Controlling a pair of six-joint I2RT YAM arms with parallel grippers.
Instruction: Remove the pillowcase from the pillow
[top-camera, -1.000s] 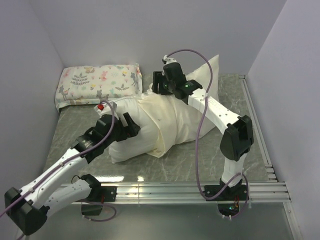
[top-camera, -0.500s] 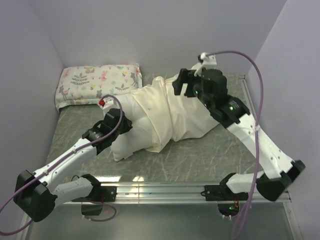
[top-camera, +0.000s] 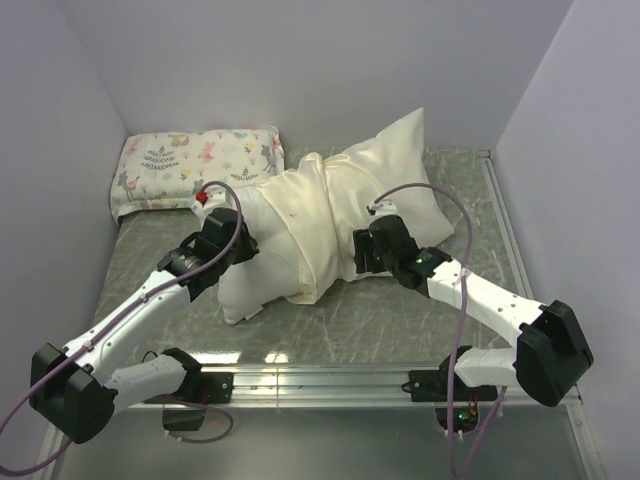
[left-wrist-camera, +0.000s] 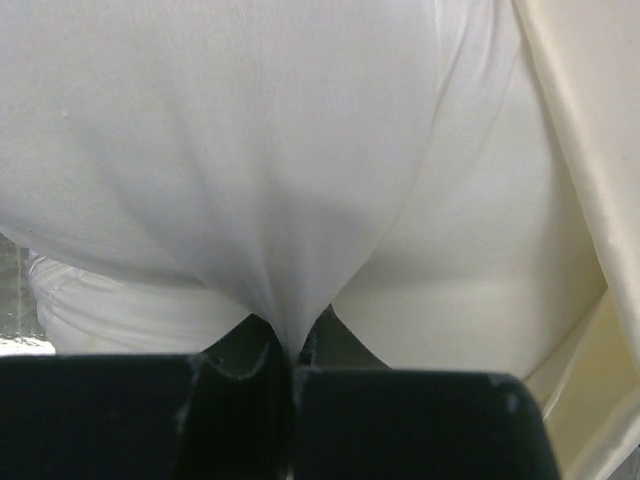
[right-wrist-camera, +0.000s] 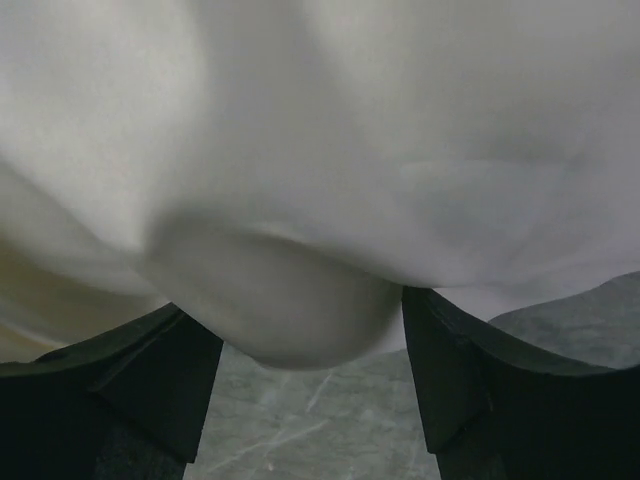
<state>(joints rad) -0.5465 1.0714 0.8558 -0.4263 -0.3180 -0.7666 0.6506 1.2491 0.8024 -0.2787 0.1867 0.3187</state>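
The white pillow (top-camera: 248, 275) lies across the grey table, its bare left end sticking out of the cream pillowcase (top-camera: 345, 205), which covers the middle and right end. My left gripper (top-camera: 240, 247) is shut on a pinch of the pillow's white fabric (left-wrist-camera: 250, 150), drawn into a tight fold between the fingertips (left-wrist-camera: 310, 345); the pillowcase edge (left-wrist-camera: 590, 150) hangs at the right. My right gripper (top-camera: 358, 255) is at the near edge of the covered part. It stands open (right-wrist-camera: 310, 365), with a rounded bulge of the cloth (right-wrist-camera: 290, 300) between its wide fingers (right-wrist-camera: 455, 370).
A smaller floral-print pillow (top-camera: 195, 165) lies at the back left against the wall. Lilac walls close the left, back and right sides. A metal rail (top-camera: 380, 378) with both arm bases runs along the near edge. Grey marbled table (right-wrist-camera: 320, 420) shows below the bulge.
My left gripper has closed on the pillow's bare end. The right arm swung from above the pillow's far side to its near edge, and the pillowcase has hardly shifted.
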